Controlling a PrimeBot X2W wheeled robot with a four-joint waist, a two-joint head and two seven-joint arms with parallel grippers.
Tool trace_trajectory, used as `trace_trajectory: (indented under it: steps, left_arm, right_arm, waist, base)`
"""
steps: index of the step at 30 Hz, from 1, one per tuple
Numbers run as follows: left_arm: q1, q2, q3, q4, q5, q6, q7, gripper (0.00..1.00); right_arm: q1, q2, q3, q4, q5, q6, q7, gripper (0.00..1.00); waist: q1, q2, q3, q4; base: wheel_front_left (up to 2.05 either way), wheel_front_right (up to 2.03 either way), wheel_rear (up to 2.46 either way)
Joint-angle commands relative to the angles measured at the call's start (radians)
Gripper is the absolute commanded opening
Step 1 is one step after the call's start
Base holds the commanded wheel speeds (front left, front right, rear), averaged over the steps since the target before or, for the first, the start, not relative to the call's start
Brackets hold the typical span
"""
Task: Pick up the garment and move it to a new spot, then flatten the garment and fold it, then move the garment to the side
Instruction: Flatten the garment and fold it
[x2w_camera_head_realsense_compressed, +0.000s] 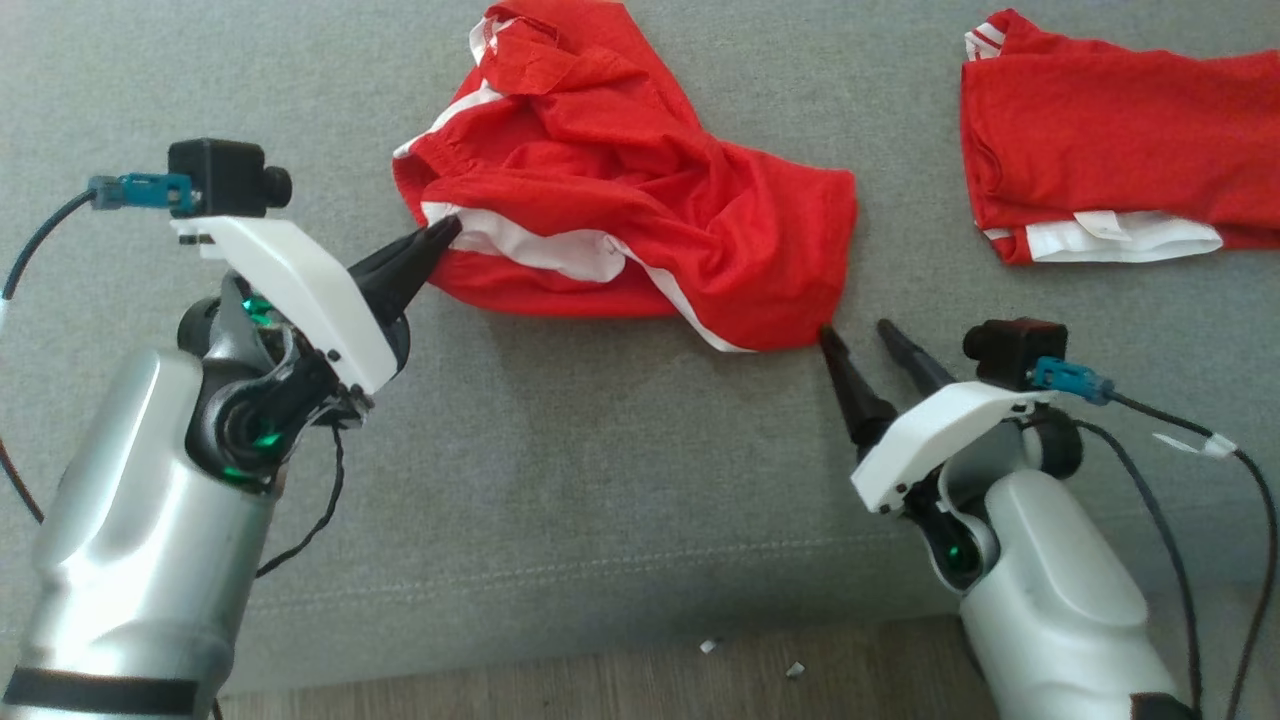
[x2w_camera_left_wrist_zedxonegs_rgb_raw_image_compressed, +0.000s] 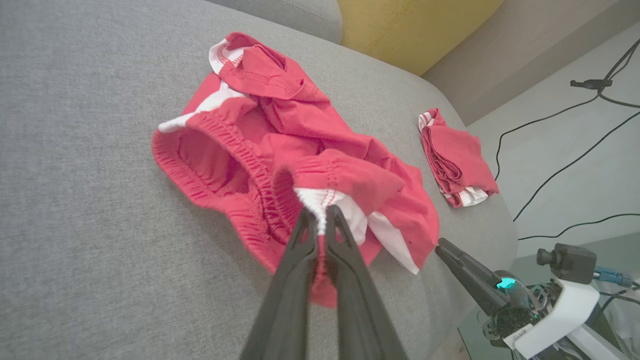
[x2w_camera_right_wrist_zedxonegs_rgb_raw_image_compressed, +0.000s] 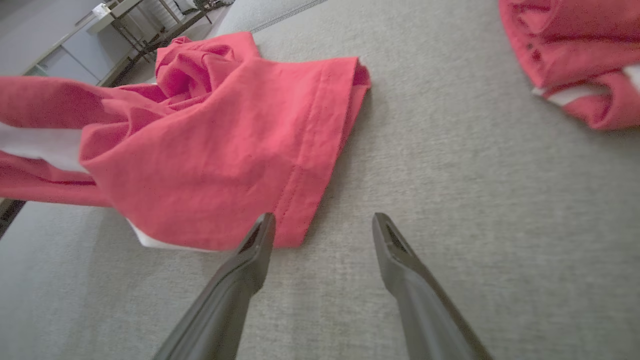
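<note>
One red garment (x2w_camera_head_realsense_compressed: 640, 190) lies bunched up in the upper middle of the head view, on the grey cushion (x2w_camera_head_realsense_compressed: 600, 480). We pinch its white edge (x2w_camera_head_realsense_compressed: 520, 245) with our left gripper (x2w_camera_head_realsense_compressed: 445, 232), jaws shut tight on the cloth, so we can pull that side out flat. Our right gripper (x2w_camera_head_realsense_compressed: 857, 332) has its jaws wide open with nothing in them. One tip is right at the garment's lower right corner, likely to grab there next. A second red garment (x2w_camera_head_realsense_compressed: 1110, 140) sits folded in the upper right, out of the way.
</note>
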Motion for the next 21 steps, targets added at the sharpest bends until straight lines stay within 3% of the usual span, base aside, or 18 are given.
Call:
trace_trajectory:
  steps: [1, 21]
  left_arm:
    - [-0.027, 0.035, 0.045, -0.040, 0.002, 0.000, -0.017, 0.00]
    - [-0.070, 0.025, 0.030, -0.015, 0.022, -0.008, -0.058, 0.00]
  right_arm:
    - [-0.014, 0.023, 0.036, -0.028, 0.037, 0.006, 0.005, 1.00]
    - [-0.113, 0.023, 0.129, 0.124, 0.038, 0.006, 0.088, 1.00]
  waist:
    - [0.0000, 0.0000, 0.002, 0.001]
    - [0.0000, 0.0000, 0.020, 0.038]
  base:
    - [0.00, 0.00, 0.00]
    - [0.00, 0.00, 0.00]
